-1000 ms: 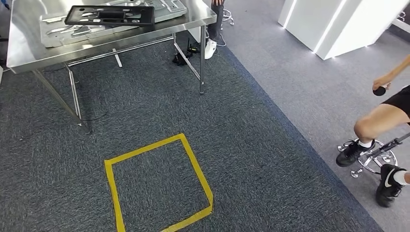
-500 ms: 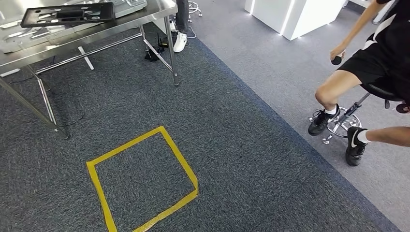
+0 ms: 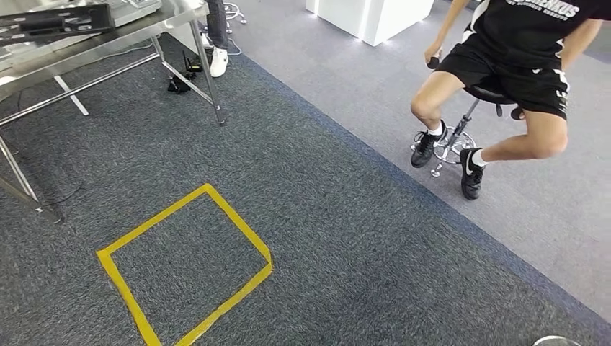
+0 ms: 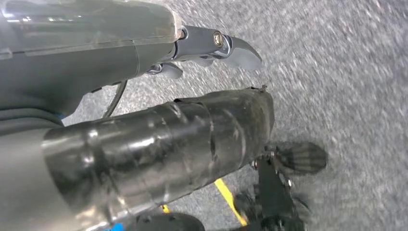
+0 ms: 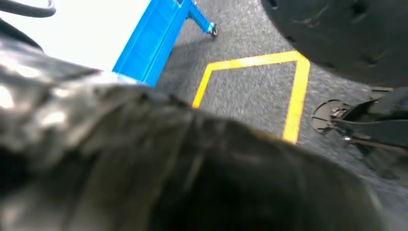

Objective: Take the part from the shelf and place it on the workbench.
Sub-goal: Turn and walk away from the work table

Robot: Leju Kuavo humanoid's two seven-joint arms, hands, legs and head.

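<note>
Left hand (image 4: 211, 48): hangs at the robot's side over the carpet (image 3: 346, 238), fingers stretched out, nothing in them. Right hand (image 5: 120, 154): a dark blur close to the lens, so you cannot tell whether it is spread, curled or holding anything.

Change over the last second: the whole head view has swung. The steel workbench (image 3: 108, 42) has slid toward the far side beyond the left hand, and a person on a stool (image 3: 455, 137) has come in beyond the right hand. That is the camera turning, not the things moving. Judgement: the robot is turning away from the bench, most likely toward the shelf, so the fetch has not begun.

Just ahead of both hands, on the floor: a yellow tape square (image 3: 187, 267). Near the right hand, a blue wheeled frame (image 5: 154, 41) (possibly the shelf; unconfirmed).

Well beyond the left hand, a black frame part (image 3: 54, 20) lies on the workbench, next to grey metal pieces. You cannot tell whether it is the task's own part.

Obstacles: the seated person (image 3: 519, 65) is on the side the turn is heading to. A second person's leg and white shoe (image 3: 218, 61) stand by the bench corner. Farthest off, a white unit (image 3: 357, 14).
</note>
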